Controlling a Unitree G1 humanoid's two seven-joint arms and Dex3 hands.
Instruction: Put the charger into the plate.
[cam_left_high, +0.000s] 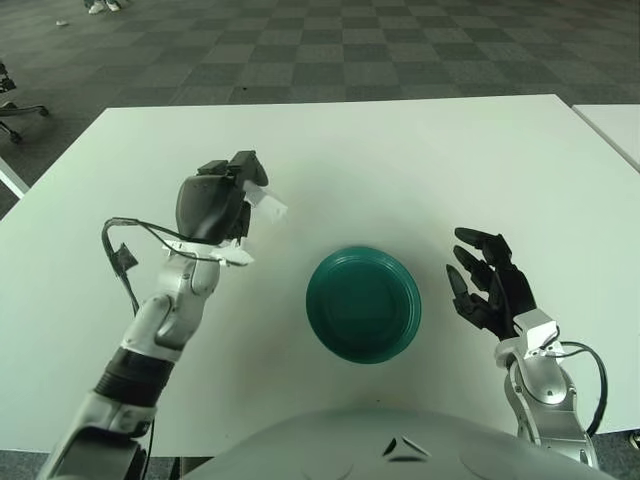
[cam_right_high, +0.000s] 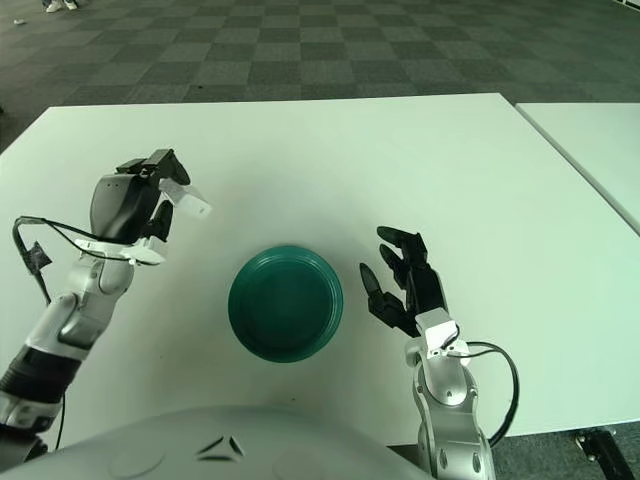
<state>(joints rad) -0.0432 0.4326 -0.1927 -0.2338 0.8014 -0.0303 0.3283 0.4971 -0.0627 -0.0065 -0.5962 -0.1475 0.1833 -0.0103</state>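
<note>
Left of the plate (cam_left_high: 362, 303), left hand (cam_left_high: 215, 203) grips charger (cam_right_high: 187, 199).

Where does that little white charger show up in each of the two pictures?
Left eye view: the small white charger is left of centre, held above the table by the left hand.
Right eye view: charger far left, upper half.
Shared landmark: the round dark green plate lies right of and below it.
</note>
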